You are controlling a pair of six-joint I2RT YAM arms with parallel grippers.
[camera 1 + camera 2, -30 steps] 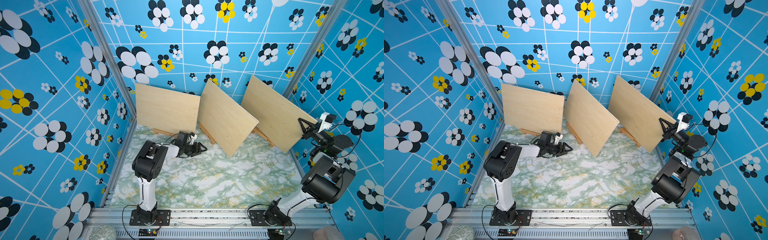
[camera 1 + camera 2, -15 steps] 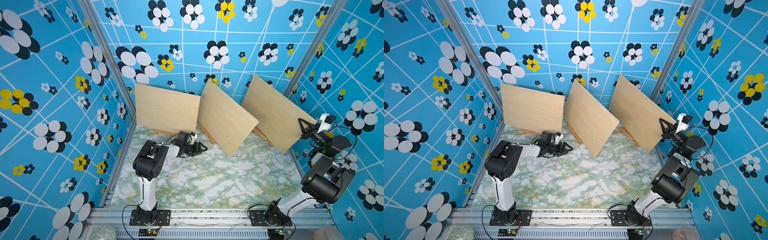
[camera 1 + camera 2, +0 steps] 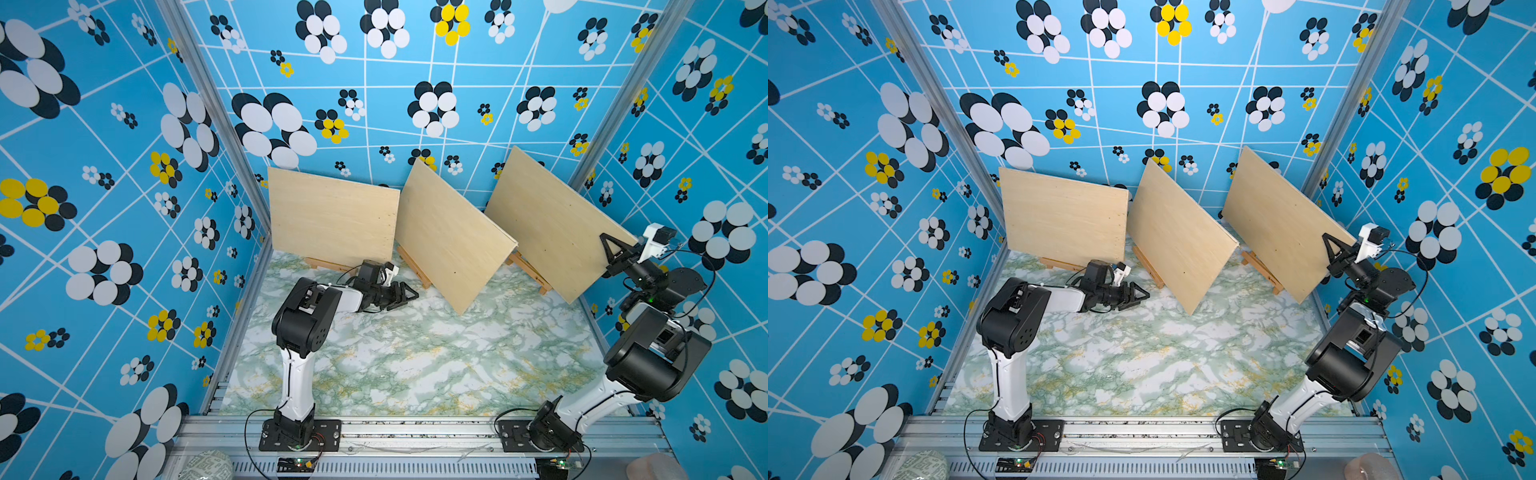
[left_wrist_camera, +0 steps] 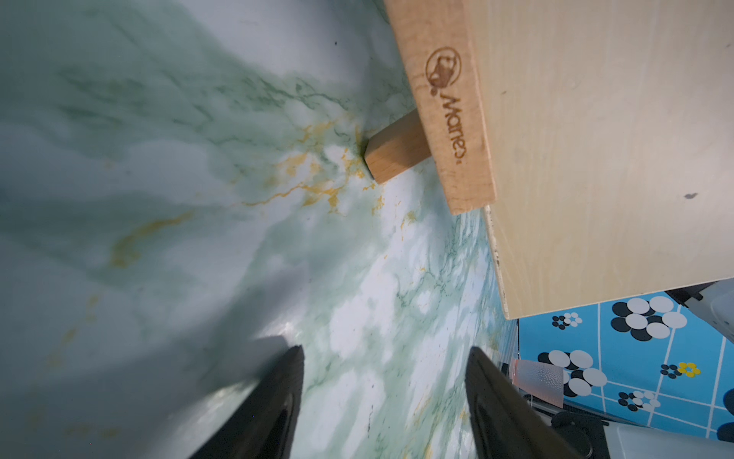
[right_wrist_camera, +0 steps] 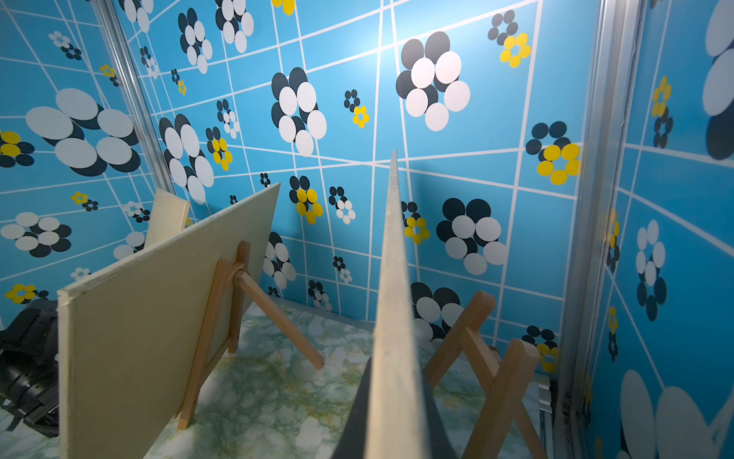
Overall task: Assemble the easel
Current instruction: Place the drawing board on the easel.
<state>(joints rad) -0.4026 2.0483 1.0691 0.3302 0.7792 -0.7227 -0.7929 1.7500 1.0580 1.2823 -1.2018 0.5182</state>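
Three plywood boards lean on wooden easels along the back wall: a left board (image 3: 332, 220), a middle board (image 3: 451, 241) and a right board (image 3: 548, 224). My right gripper (image 3: 609, 245) is shut on the right board's near edge (image 5: 393, 278), its black fingers flanking the thin edge, with the right easel's legs (image 5: 476, 349) behind. My left gripper (image 3: 409, 293) hovers open and empty just above the marble table, in front of the middle easel. In the left wrist view, its ledge (image 4: 449, 107) and foot (image 4: 391, 153) lie ahead of the open gripper (image 4: 383, 351).
Blue flowered walls close in on three sides; the right arm's elbow (image 3: 648, 357) sits close to the right wall. A metal rail (image 3: 415, 432) carries both arm bases at the front. The marble table (image 3: 415, 353) lies between the arms. A pink object (image 3: 652, 467) shows beyond the rail.
The right board's top corner has shifted slightly to the right with my right gripper on it. The left arm has hardly moved.
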